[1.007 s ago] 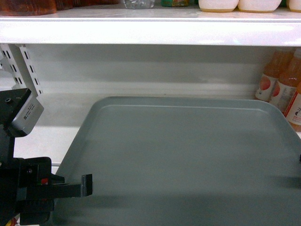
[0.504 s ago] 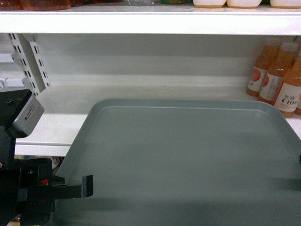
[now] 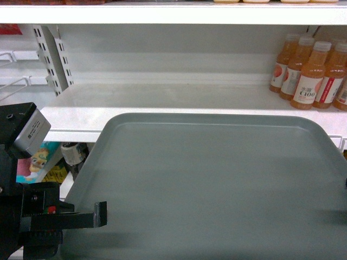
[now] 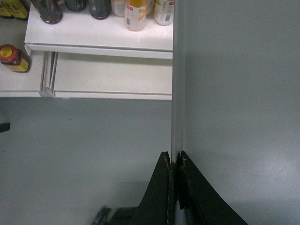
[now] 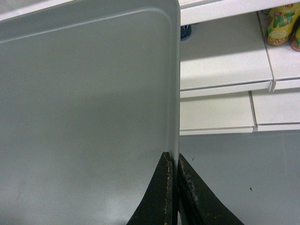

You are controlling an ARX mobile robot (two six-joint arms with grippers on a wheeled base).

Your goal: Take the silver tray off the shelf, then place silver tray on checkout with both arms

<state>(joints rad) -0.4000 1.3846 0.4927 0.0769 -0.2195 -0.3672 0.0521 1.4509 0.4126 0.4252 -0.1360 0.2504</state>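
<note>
Head view, nearest first: the left gripper (image 3: 87,215) reaches in from the lower left corner and pinches the left rim of the silver tray (image 3: 217,184). Its wrist view shows the two fingers (image 4: 161,197) closed onto the raised rim from either side. The right gripper (image 5: 174,187) does the same on the opposite long edge, fingers clamped thin on the rim well away from the tray's rounded far corner. With opposite edges gripped, the wide flat tray looks level and should not tip between the arms.

The tray appears to hang clear of the shelf (image 3: 162,103). Its far edge lies just in front of the shelf's thick front lip, and floor shows under it in both wrist views.

Beyond, orange juice bottles (image 3: 306,76) stand at the shelf's right end, well apart from the tray. No checkout is in sight, so the carry is still ahead.
</note>
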